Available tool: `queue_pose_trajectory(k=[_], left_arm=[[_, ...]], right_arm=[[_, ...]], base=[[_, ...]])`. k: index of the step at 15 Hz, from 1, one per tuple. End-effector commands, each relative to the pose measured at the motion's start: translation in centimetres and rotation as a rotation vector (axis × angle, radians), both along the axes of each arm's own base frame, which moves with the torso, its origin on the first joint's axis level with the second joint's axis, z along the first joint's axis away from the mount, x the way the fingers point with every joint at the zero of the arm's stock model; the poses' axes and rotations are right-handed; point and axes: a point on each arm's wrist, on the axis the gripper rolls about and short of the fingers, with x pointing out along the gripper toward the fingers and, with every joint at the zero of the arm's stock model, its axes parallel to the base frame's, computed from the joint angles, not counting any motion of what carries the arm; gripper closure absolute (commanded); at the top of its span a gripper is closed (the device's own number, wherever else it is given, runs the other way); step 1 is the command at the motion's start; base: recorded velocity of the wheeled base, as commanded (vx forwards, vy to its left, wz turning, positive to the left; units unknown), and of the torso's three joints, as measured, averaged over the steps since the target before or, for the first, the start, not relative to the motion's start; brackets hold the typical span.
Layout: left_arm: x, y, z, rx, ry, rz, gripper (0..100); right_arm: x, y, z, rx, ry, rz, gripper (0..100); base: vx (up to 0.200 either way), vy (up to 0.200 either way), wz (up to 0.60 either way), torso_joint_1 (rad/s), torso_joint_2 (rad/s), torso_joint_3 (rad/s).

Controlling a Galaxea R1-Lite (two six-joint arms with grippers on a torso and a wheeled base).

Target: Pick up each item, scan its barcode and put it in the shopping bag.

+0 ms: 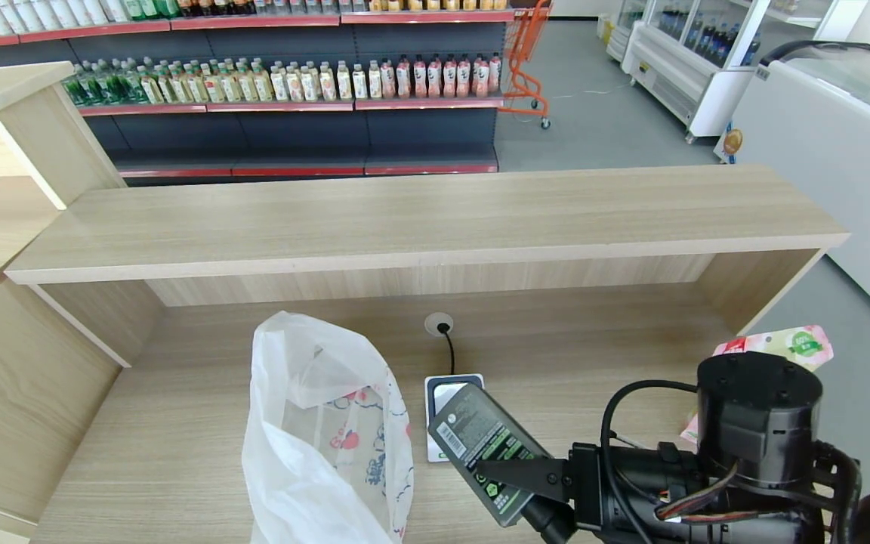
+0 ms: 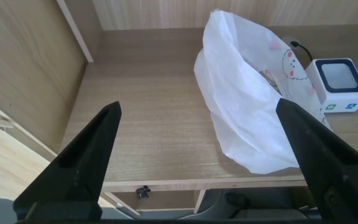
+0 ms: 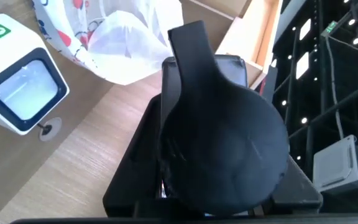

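Observation:
My right gripper is shut on a flat dark package with a white barcode label, holding it tilted well above the countertop. The package's upper end overlaps the white barcode scanner, which sits on the counter right of the bag. In the right wrist view the dark package looms close, with the scanner and bag beyond it. A white plastic shopping bag stands open at centre left. My left gripper hovers open, with nothing in it, near the counter's front edge beside the bag.
A pink snack packet lies at the counter's right edge behind my right arm. A raised wooden ledge runs across the back, and a side wall closes the left. A cable runs from the scanner to a grommet.

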Motion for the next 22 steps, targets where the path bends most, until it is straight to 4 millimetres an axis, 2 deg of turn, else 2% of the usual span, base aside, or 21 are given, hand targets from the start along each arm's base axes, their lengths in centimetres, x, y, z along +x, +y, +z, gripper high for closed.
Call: queue_pose_trajectory(k=[1,6,9,22], left_arm=[[0.0,0.0,0.0,0.000,0.000,0.001,0],[0.0,0.0,0.0,0.000,0.000,0.000,0],[0.0,0.0,0.0,0.000,0.000,0.000,0],[0.0,0.0,0.0,0.000,0.000,0.001,0]], right_arm=[[0.0,0.1,0.0,0.001,-0.026,0.035,100],[-0.8,1.2,-0.5,-0.001,-0.024,0.145,100],[-0.8,1.1,-0.6,-0.003,-0.028,0.172,100],[-0.8,-0.3,-0.3,0.002,-0.034,0.132,100]], base=[[0.000,0.000,0.00,0.000,0.00,0.000],[0.000,0.000,0.00,0.000,0.00,0.000],[0.000,0.000,0.00,0.000,0.00,0.000],[0.000,0.000,0.00,0.000,0.00,0.000]])
